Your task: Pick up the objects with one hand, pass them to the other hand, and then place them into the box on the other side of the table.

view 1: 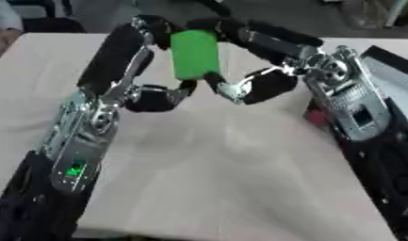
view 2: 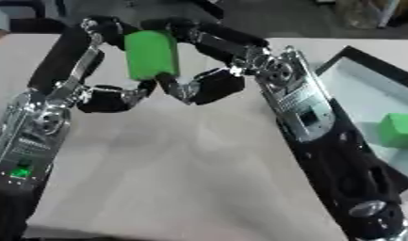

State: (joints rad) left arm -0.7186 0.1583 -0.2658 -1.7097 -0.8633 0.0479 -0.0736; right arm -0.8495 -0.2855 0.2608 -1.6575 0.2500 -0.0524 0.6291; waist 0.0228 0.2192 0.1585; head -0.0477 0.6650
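Two hands meet on one green block, lifted above the surface. In the left eye view, the left hand curls its fingers round the block's left side and the right hand closes round its right, thumbs beneath. If one hand lets go before the other has it, I judge the block could drop. Only the right eye view shows the box beyond the right fingers, holding another green cube.
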